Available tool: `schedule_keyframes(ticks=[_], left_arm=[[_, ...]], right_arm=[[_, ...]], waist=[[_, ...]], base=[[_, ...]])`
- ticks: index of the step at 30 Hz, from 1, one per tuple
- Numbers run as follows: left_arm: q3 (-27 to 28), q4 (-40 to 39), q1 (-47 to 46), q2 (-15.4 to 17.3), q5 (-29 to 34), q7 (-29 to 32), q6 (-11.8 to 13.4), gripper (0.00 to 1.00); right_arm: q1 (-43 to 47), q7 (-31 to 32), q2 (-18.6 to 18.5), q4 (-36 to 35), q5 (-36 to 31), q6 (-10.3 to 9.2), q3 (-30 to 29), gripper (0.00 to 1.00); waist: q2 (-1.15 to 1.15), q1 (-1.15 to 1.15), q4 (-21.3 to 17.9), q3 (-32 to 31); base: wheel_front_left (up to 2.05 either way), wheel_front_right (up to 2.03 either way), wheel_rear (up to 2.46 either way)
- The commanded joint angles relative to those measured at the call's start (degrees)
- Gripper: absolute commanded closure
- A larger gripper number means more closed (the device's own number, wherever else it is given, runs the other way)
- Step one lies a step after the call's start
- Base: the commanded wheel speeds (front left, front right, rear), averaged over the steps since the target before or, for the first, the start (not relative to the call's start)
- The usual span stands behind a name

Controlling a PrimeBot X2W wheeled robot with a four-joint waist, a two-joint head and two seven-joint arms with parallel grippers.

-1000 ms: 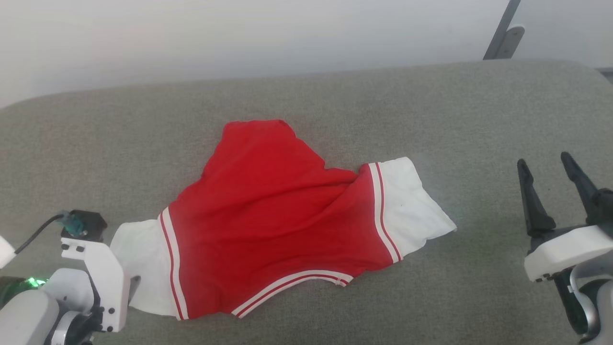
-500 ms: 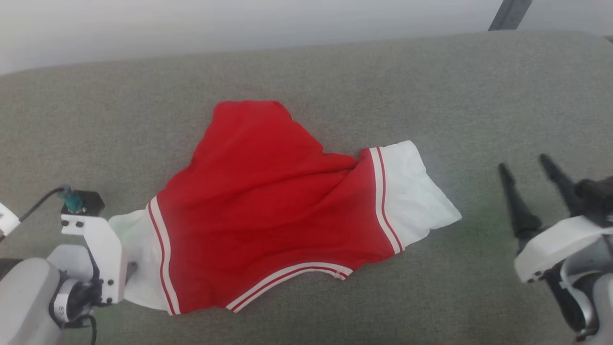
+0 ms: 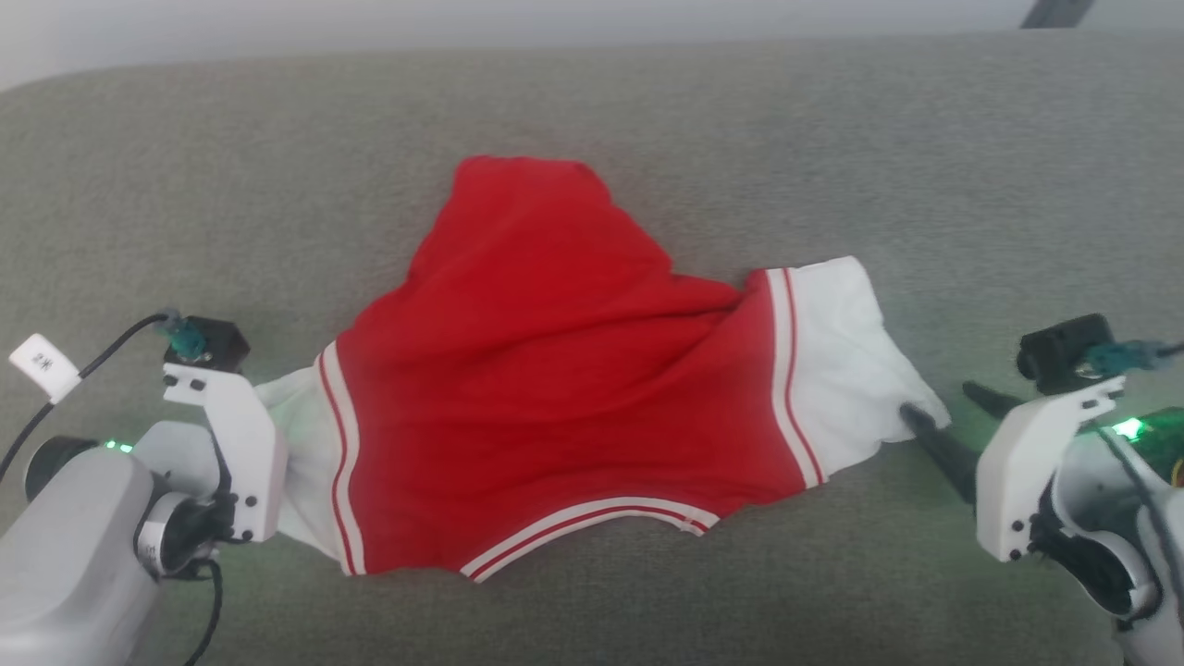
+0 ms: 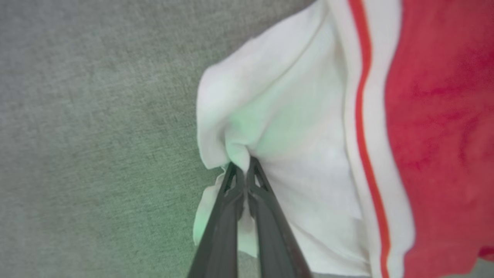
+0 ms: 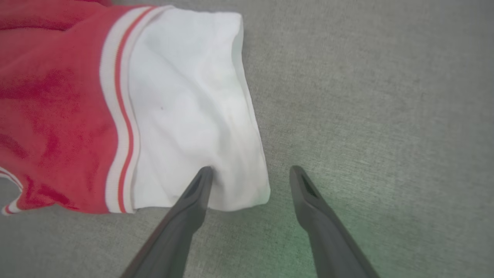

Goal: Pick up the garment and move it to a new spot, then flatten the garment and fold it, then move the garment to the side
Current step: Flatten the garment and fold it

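The garment (image 3: 555, 388), a red jersey with white panels and striped trim, lies crumpled on the grey cushion, its "23" and lettering hidden. My left gripper (image 4: 242, 168) is shut on a pinch of the garment's white panel (image 4: 285, 127) at its left end; in the head view the white wrist mount (image 3: 231, 444) covers those fingers. At the jersey's right end, my right gripper (image 5: 251, 170) is open and straddles the corner of the other white panel (image 5: 185, 116). One finger (image 5: 193, 200) is above the cloth, the other above bare cushion. The head view shows this gripper (image 3: 939, 400) over that corner.
The grey fabric cushion (image 3: 647, 139) spreads wide on all sides of the jersey. A pale wall runs along its far edge, with a dark metal bar (image 3: 1054, 14) at the top right. A white tag (image 3: 42, 365) hangs on the left arm's cable.
The head camera has shifted. My right gripper has moved left and down to the jersey's right white corner, still open. The left gripper has closed on the left panel.
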Motion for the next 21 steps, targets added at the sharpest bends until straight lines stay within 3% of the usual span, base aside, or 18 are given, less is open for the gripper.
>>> schedule_keyframes(ticks=[1,9,10,11,21], left_arm=[[-1.51,1.44,-0.07,-2.31,0.45,-0.61,-0.33,1.00],[-2.50,2.14,-2.74,-4.03,1.38,-2.18,-1.14,1.00],[-2.51,2.33,-2.95,-4.22,1.43,-2.51,-1.23,1.00],[-2.56,2.55,-3.26,-4.37,1.48,-2.70,-1.34,1.00],[-0.89,0.73,-6.96,-1.43,0.28,-1.13,-2.07,1.00]], right_arm=[[-1.27,2.21,-0.16,1.32,1.18,0.00,1.05,0.00],[-5.32,9.02,0.17,10.77,3.13,0.00,7.13,0.00],[-5.92,9.31,0.44,11.57,3.57,0.01,8.25,0.53],[-6.59,9.00,0.05,11.92,2.98,0.02,9.35,1.00],[-13.19,3.16,-2.22,11.01,6.94,0.00,7.80,1.00]], waist=[[-0.01,0.00,1.09,0.67],[-0.01,0.00,3.14,1.80],[-0.01,0.00,3.25,1.79],[-0.01,0.00,3.37,1.73],[-0.01,0.00,2.45,-4.51]], base=[[0.00,0.00,0.00],[0.00,0.00,0.00],[0.00,0.00,0.00],[0.00,0.00,0.00],[0.00,0.00,0.00]])
